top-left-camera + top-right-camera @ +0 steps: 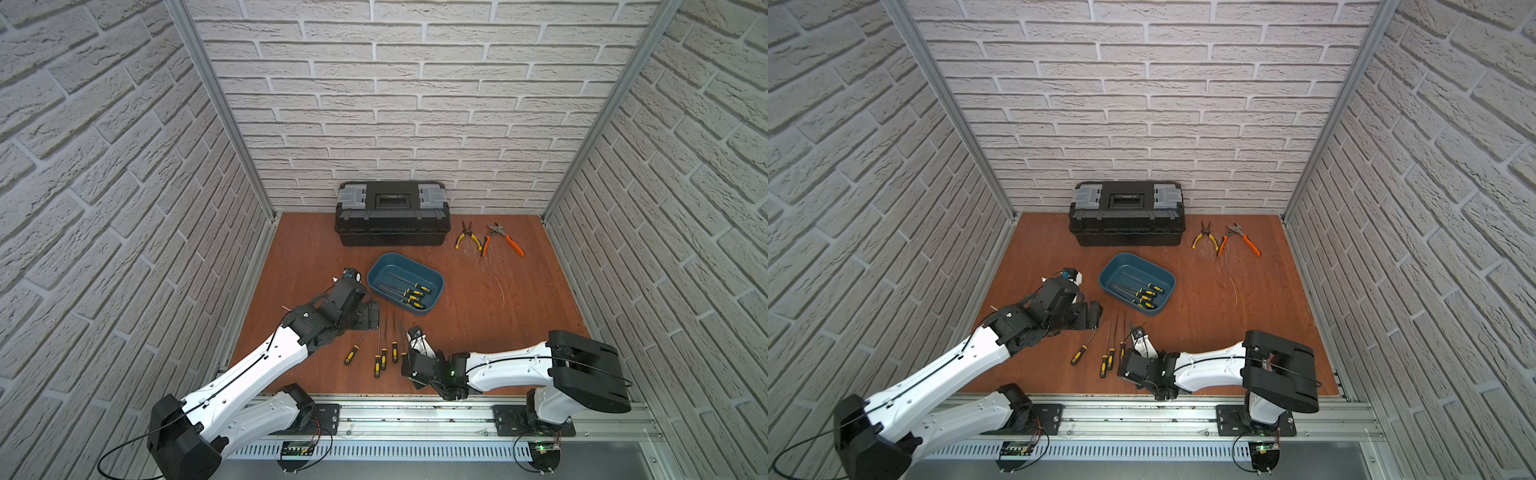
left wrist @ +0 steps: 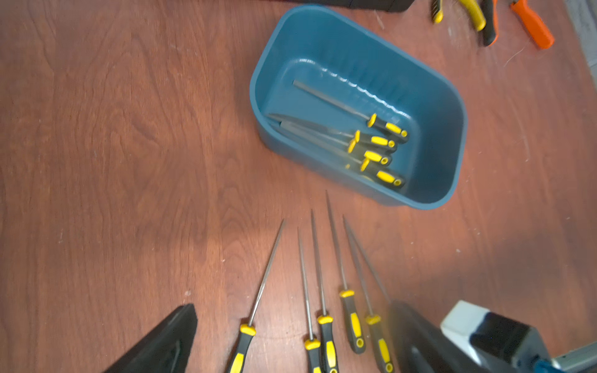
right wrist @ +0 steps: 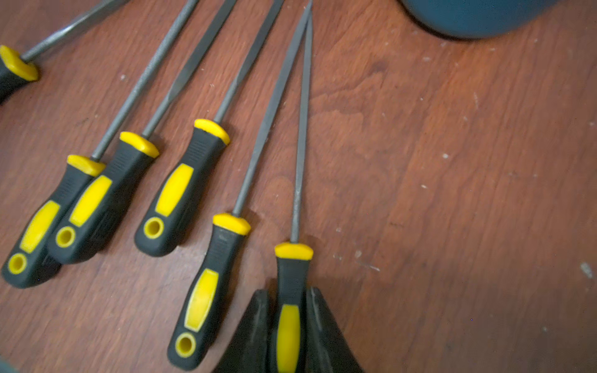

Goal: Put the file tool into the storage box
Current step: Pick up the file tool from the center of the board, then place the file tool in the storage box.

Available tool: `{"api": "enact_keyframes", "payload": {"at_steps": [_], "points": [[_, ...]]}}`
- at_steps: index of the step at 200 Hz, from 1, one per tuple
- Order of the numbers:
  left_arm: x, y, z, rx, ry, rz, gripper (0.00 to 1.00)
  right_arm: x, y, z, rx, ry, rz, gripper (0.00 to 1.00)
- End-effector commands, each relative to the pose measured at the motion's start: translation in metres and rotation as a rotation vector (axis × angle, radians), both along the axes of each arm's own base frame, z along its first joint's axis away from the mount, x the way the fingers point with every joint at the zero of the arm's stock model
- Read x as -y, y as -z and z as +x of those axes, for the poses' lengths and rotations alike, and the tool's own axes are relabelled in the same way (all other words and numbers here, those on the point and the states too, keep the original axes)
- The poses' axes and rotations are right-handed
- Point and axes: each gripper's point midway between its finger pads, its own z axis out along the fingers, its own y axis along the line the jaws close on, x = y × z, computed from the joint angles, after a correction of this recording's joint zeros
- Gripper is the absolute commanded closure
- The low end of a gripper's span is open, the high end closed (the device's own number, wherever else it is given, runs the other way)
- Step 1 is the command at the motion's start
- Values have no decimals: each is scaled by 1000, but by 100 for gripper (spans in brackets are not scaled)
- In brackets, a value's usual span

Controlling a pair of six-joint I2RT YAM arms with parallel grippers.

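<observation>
In both top views the storage box [image 1: 397, 266] sits mid-frame on the counter [image 1: 519, 332], with several files [image 1: 415, 293] already inside it. A row of loose files [image 1: 382, 357] lies just below. The left pincer [image 1: 372, 316] hovers left of that row, jaws apart and empty.

In the left wrist view the box fills the upper right, with the row fanned beneath it.

In the right wrist view, at lower centre, the right pincer [image 3: 288, 310] is clamped on the handle of the file tool [image 3: 298, 161], which lies on the counter. The grasp looks made. Next comes a lift clear of the neighbour whose tip meets it, then a carry over the box rim.
</observation>
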Motion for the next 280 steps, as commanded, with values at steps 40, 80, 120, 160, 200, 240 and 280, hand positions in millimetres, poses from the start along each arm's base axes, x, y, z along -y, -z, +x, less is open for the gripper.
{"api": "enact_keyframes", "payload": {"at_steps": [40,80,120,160,200,240,280], "points": [[5,-43,15,115,-8,-18,2,21,-12,-6,39,-1,-103,94],[5,-55,17,143,-10,-15,2,32,-45,-2,97,-2,-68,96],[13,-70,31,212,-4,-28,2,45,-76,-5,129,-59,-54,96],[18,-86,42,231,1,-17,2,51,-114,-1,193,-104,20,96],[16,-85,54,169,20,-59,2,53,-148,17,234,-134,34,96],[0,-88,70,142,-8,-80,2,48,-172,42,227,-164,72,96],[-31,-90,74,124,-99,-115,2,37,-173,67,184,-215,81,97]]}}
